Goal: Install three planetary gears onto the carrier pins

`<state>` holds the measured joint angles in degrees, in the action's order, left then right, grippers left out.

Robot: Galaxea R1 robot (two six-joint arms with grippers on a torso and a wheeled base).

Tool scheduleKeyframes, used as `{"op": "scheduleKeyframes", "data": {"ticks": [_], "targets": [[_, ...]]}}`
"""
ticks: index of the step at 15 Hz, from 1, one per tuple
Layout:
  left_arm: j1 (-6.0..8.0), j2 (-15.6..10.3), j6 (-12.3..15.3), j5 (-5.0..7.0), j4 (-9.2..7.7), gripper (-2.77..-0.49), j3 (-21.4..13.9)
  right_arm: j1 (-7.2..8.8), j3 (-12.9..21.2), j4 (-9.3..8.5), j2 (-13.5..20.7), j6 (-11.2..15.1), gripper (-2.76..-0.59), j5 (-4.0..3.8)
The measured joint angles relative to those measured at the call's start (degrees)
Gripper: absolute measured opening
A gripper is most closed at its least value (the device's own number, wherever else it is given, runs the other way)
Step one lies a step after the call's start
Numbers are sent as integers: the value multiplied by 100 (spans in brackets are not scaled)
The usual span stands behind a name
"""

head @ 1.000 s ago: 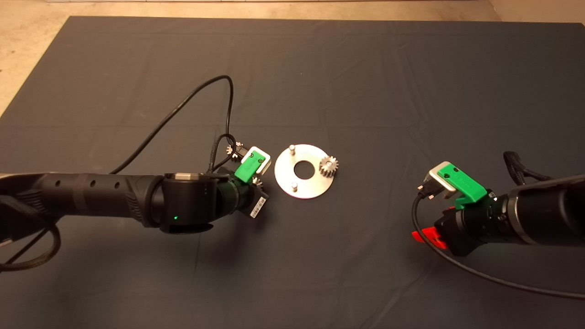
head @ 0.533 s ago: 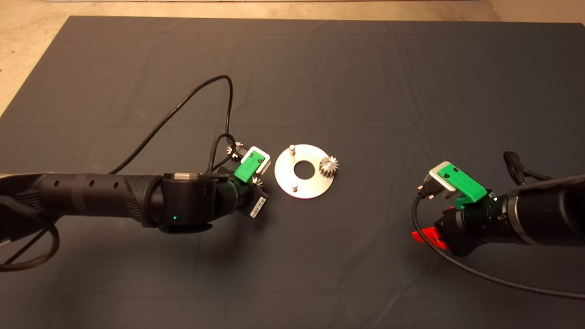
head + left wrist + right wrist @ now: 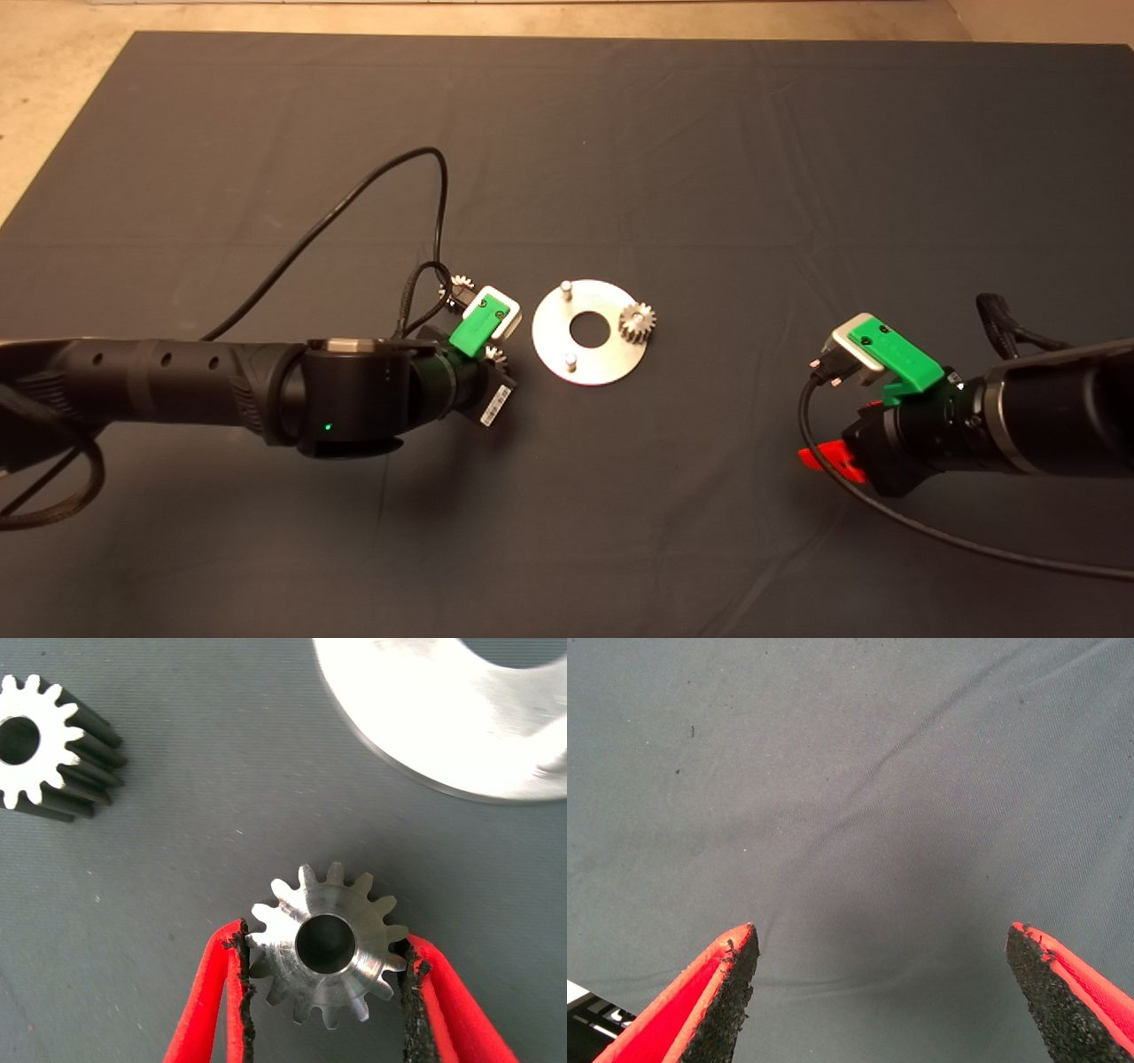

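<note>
Gripping one gear (image 3: 326,945), left claw (image 3: 324,979) pinches teeth, partly hidden overhead.

I'm seeing one silvery planetary gear (image 3: 326,946) sitting bore-up between my left fingers (image 3: 211,992), pads touching its teeth. A second gear (image 3: 40,744) is lying well aside; a third (image 3: 637,320) is seated on the disc (image 3: 589,359), two carrier pins (image 3: 565,287) standing bare.
</note>
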<state>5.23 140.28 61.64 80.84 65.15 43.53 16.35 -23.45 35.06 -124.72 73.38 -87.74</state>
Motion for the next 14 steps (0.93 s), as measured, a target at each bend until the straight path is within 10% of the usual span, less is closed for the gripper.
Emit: {"op": "scheduleKeyframes", "data": {"ticks": [3,8,14], "targets": [[4,22,-1,94,-3,-251,-280,1,0,0,10,0,-129,4],[299,169,2,664,-32,-253,-720,-2,0,2,107,-2,-129,2],[417,628,7,671,-36,-254,-632,1,0,2,168,-4,-129,4]]}}
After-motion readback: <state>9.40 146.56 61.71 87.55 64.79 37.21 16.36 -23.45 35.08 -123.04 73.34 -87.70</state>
